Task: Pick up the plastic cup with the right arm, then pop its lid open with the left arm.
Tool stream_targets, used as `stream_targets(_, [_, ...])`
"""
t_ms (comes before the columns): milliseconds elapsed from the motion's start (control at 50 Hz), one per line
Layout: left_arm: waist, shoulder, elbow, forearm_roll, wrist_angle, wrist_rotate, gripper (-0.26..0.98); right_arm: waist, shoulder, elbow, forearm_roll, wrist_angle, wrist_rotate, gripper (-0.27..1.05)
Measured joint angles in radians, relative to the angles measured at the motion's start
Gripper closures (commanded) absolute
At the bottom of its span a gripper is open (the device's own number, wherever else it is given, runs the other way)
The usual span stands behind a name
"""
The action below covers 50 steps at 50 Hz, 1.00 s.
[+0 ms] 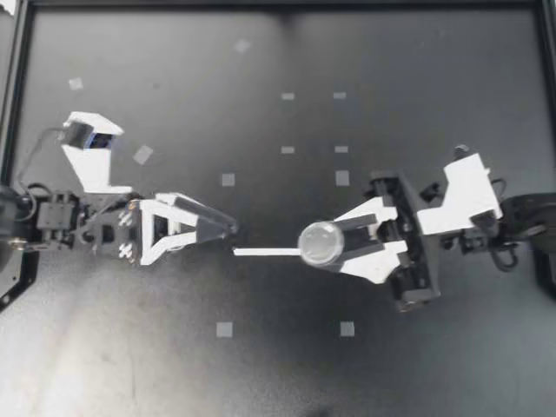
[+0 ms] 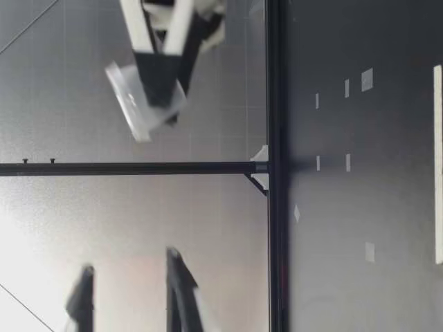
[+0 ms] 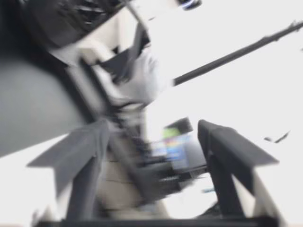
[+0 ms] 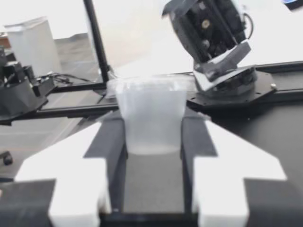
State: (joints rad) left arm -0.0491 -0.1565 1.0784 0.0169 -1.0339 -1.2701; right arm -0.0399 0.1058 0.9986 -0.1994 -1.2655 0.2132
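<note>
My right gripper (image 1: 337,247) reaches in from the right and is shut on a clear plastic cup (image 1: 321,242), held above the table. A thin white stick (image 1: 265,252) lies level between the cup and my left gripper (image 1: 217,233), touching neither of its fingers. The left gripper is open and holds nothing. In the low view the cup (image 2: 138,104) tilts in my right gripper (image 2: 163,72), and my left gripper (image 2: 131,297) stands wide apart at a similar height. The right wrist view shows the cup (image 4: 151,113) between both fingers, with my left arm (image 4: 213,42) ahead. My left gripper (image 3: 151,151) faces the blurred right arm.
Small grey tape squares (image 1: 224,329) dot the black table (image 1: 174,365). A black frame rail (image 1: 17,104) runs along the table's sides. A long white strip (image 2: 437,166) lies on the surface close to the low camera.
</note>
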Motion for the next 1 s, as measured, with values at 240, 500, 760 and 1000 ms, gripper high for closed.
stream_targets(240, [-0.017, 0.104, -0.091, 0.061, 0.000, -0.127, 0.07, 0.002, 0.077, -0.098, -0.029, 0.005, -0.031, 0.48])
stream_targets(500, [-0.020, 0.117, -0.106, 0.066, -0.002, -0.123, 0.07, 0.002, 0.095, -0.106, -0.038, 0.071, -0.026, 0.48])
stream_targets(760, [-0.020, 0.081, -0.114, 0.094, -0.005, -0.118, 0.07, 0.014, 0.127, -0.098, -0.035, 0.173, 0.020, 0.48])
stream_targets(1000, [-0.023, 0.005, -0.117, 0.101, -0.009, -0.005, 0.07, 0.020, 0.115, -0.044, -0.034, 0.195, 0.078, 0.48])
